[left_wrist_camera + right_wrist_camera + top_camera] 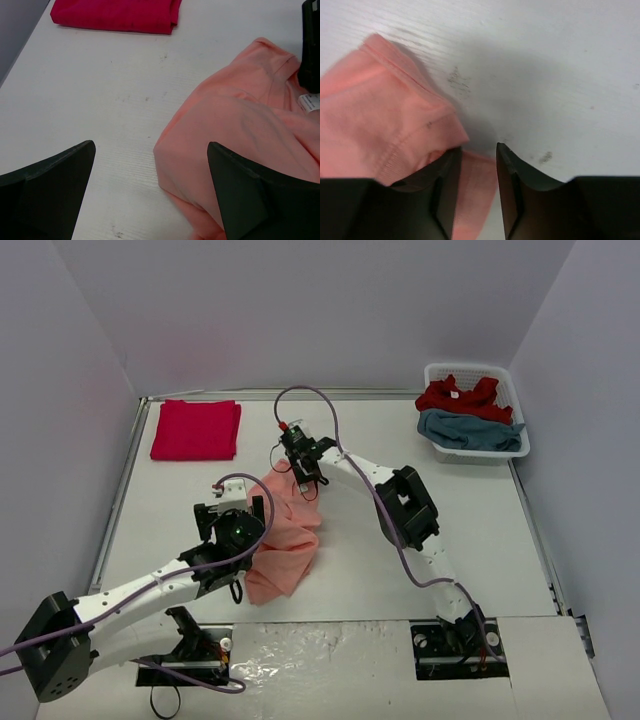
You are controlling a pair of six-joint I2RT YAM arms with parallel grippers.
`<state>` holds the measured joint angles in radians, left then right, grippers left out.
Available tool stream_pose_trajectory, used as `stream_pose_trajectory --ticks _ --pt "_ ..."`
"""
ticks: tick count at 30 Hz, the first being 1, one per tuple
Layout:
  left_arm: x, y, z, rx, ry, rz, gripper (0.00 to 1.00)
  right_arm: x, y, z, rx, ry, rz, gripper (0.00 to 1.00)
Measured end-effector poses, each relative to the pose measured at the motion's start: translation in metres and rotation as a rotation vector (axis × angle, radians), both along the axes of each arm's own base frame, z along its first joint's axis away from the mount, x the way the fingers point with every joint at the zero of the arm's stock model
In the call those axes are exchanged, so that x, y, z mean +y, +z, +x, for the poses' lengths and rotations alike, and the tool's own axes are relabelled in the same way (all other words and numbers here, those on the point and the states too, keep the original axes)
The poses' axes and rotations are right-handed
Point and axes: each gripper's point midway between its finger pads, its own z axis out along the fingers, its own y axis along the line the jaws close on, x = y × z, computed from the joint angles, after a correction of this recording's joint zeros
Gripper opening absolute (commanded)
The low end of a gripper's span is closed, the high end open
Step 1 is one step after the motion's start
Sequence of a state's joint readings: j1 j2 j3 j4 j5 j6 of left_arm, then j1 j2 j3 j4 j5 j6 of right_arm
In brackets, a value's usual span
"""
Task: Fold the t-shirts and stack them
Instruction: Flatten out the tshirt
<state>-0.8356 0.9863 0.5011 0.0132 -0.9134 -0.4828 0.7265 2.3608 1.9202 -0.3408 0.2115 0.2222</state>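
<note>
Your left gripper: jaws spread wide, empty, at salmon t-shirt mid-table | your right gripper: jaws narrow astride its fold, grip unclear | only top view shows you the basket.

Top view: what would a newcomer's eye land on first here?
A crumpled salmon t-shirt lies mid-table, the right hand at its far edge with cloth between its fingers and the open left hand at its left side. A folded red t-shirt sits far left; a white basket far right holds a red tee and a teal tee.
</note>
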Motion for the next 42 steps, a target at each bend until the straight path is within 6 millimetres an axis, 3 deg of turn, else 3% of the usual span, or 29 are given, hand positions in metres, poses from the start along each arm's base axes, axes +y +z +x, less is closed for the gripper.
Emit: stream_pose_trajectory --ticks 2,6,9,16,23,27,32,33,36,39,42 --pt "0.000 -0.002 0.000 0.005 0.000 0.005 0.94 0.005 -0.004 0.002 0.001 0.004 0.016 0.09" --pt "-0.001 -0.001 0.001 0.003 0.000 0.004 0.94 0.008 -0.005 0.004 -0.001 0.007 0.029 0.09" --pt "-0.001 -0.001 0.001 0.001 0.000 0.002 0.94 0.009 -0.006 0.004 -0.002 0.009 0.033 0.00" --pt "-0.002 -0.001 0.001 0.003 -0.006 -0.001 0.94 0.001 -0.006 -0.002 -0.008 0.005 0.037 0.00" --pt "-0.004 -0.001 0.001 0.004 -0.017 -0.009 0.94 -0.032 -0.002 -0.023 0.021 -0.027 -0.046 0.00" --pt "-0.004 -0.001 0.001 0.005 -0.021 -0.013 0.94 -0.052 0.018 -0.029 0.003 -0.054 -0.073 0.00" --pt "-0.006 -0.001 0.000 0.009 -0.028 -0.015 0.94 -0.073 0.067 -0.029 -0.073 -0.097 -0.048 0.00" --pt "-0.006 -0.001 0.000 0.009 -0.030 -0.016 0.94 -0.074 0.078 -0.028 -0.090 -0.102 -0.035 0.20" --pt "-0.007 -0.002 0.000 0.012 -0.036 -0.018 0.94 -0.078 0.094 -0.024 -0.118 -0.110 -0.011 0.41" --pt "-0.008 -0.003 0.000 0.015 -0.038 -0.018 0.94 -0.072 0.095 -0.019 -0.111 -0.092 0.001 0.53" --pt "-0.008 -0.003 0.000 0.016 -0.038 -0.017 0.94 -0.059 0.092 -0.012 -0.096 -0.065 0.023 0.57"
